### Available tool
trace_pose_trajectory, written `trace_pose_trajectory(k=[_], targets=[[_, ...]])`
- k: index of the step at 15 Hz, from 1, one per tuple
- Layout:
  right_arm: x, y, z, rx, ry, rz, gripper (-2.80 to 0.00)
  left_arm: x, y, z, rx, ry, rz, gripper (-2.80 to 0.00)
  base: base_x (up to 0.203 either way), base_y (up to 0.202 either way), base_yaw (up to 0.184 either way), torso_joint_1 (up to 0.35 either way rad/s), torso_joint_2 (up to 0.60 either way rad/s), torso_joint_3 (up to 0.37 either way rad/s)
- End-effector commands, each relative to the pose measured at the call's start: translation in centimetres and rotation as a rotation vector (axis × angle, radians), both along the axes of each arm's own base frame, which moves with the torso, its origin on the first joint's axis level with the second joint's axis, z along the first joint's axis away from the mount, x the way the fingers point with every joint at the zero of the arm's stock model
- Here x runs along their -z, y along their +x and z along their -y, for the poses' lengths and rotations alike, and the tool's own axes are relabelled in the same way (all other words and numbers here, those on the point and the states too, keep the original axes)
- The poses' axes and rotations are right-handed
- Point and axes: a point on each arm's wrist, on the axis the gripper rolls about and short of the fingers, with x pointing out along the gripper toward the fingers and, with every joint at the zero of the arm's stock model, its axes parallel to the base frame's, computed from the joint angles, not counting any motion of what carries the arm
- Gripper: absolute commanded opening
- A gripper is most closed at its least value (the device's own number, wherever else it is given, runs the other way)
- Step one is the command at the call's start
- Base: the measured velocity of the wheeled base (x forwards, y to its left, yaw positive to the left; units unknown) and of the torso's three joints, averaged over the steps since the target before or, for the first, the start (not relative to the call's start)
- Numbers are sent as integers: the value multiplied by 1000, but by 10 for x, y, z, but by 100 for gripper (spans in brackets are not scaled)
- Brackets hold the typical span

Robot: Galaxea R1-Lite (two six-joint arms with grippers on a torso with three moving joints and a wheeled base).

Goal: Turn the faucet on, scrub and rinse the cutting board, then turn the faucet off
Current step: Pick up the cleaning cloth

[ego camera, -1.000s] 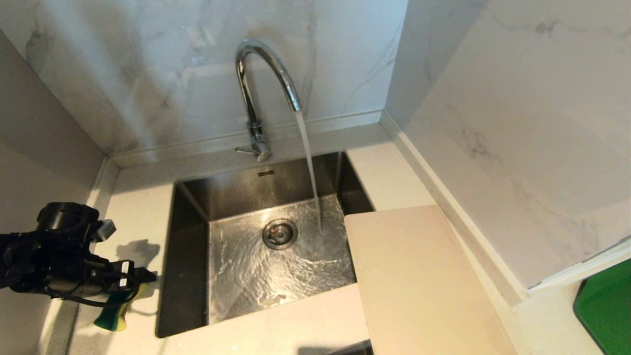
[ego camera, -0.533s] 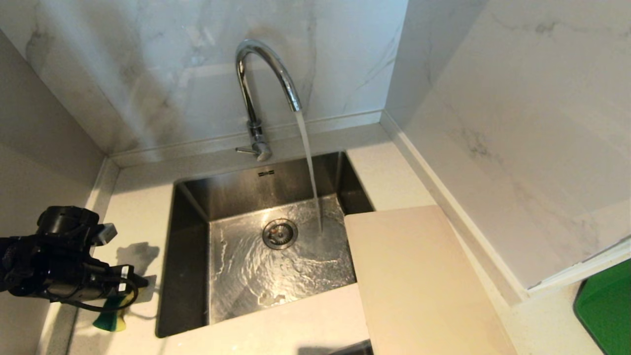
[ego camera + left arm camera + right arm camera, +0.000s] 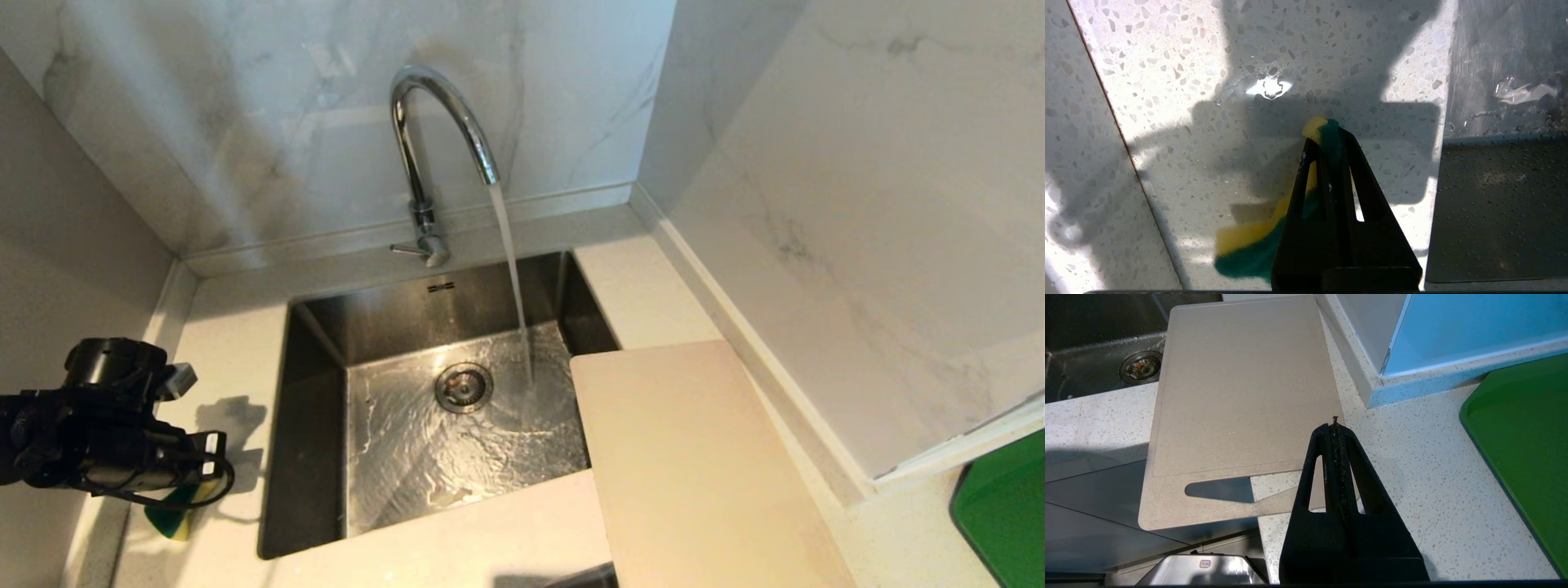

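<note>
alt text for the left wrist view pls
The left gripper is shut on a yellow-and-green sponge above a speckled white countertop, with the steel sink alongside.

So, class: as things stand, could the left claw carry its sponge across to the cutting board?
Probably yes: the left claw is shut on the sponge, and only the open sink lies between it and the cutting board.
</note>
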Motion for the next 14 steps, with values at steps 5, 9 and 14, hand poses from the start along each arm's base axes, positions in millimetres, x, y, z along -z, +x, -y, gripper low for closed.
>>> trace_pose_trajectory(k=[5, 9, 14], targets=[[0, 0, 0, 0, 0, 0, -280, -11, 6, 2, 5, -2, 49, -280, 0, 0, 0, 0, 0, 0], [0, 0, 0, 0, 0, 0, -280, -55, 21, 2, -29, -30, 217, -280, 0, 0, 0, 0, 0, 0], [0, 0, 0, 0, 0, 0, -280, -60, 34, 1, -69, -67, 251, -280, 0, 0, 0, 0, 0, 0]])
